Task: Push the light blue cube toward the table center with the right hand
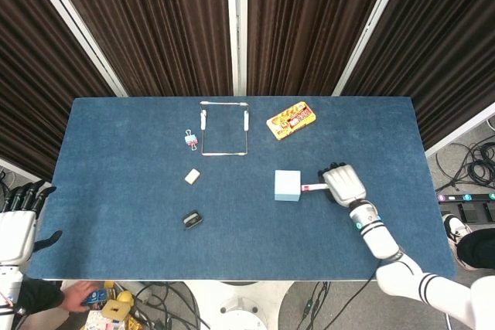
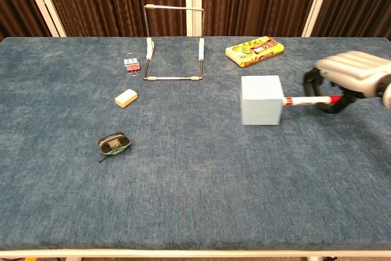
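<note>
The light blue cube [image 1: 287, 185] [image 2: 261, 99] stands on the blue table, right of its middle. My right hand [image 1: 343, 184] [image 2: 346, 77] is just right of the cube, fingers curled around a red and white marker [image 1: 313, 188] [image 2: 308, 99]. The marker's tip touches the cube's right face. My left hand [image 1: 17, 219] hangs off the table's left edge with fingers apart, holding nothing; the chest view does not show it.
A wire frame stand [image 1: 224, 134] [image 2: 175, 44], a binder clip [image 1: 190, 140] [image 2: 131, 64] and a yellow snack box [image 1: 291, 120] [image 2: 255, 50] lie at the back. A cream eraser [image 1: 192, 177] [image 2: 126, 98] and a small black object [image 1: 192, 219] [image 2: 114, 143] lie left of centre.
</note>
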Motion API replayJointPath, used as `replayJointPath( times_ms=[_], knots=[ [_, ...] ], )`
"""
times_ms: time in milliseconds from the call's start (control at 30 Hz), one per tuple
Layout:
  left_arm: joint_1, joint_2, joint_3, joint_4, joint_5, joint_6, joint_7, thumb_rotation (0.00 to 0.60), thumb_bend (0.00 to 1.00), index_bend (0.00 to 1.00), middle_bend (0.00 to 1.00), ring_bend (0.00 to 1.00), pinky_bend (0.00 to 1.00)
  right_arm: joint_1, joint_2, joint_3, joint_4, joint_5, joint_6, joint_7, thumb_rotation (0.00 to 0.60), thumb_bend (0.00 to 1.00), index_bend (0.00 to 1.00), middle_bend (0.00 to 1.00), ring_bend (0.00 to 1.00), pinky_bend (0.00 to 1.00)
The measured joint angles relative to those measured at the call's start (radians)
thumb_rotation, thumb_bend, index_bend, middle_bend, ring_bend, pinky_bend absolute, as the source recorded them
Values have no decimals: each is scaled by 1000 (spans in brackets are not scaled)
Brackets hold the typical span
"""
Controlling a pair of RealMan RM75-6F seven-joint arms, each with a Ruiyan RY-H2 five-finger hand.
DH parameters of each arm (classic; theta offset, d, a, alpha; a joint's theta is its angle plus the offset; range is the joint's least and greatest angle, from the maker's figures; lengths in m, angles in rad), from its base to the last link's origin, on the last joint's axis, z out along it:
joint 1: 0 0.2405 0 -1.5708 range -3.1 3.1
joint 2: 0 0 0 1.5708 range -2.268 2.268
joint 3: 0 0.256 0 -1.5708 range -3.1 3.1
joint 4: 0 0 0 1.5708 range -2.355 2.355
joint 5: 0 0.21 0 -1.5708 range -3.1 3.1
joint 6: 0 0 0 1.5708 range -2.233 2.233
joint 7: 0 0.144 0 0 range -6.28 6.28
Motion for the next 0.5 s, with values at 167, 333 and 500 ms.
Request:
replayJointPath(
  times_ms=[167,333,500],
  knots=[
    [2,-1,0,6,3,3,-10,600,125,246,219,135,137,54,-52,37,-25,58,-29,-78,600,477,700,679,311,365],
    [6,-1,4,14,4,3,-19,600,125,246,218,135,137,117,-110,73,-38,125,-53,-162,600,477,702,681,314,363],
    [6,-2,3,19,6,3,-26,600,125,246,218,135,137,161,-142,94,-53,179,-58,-228,600,477,703,682,314,364]
  ],
)
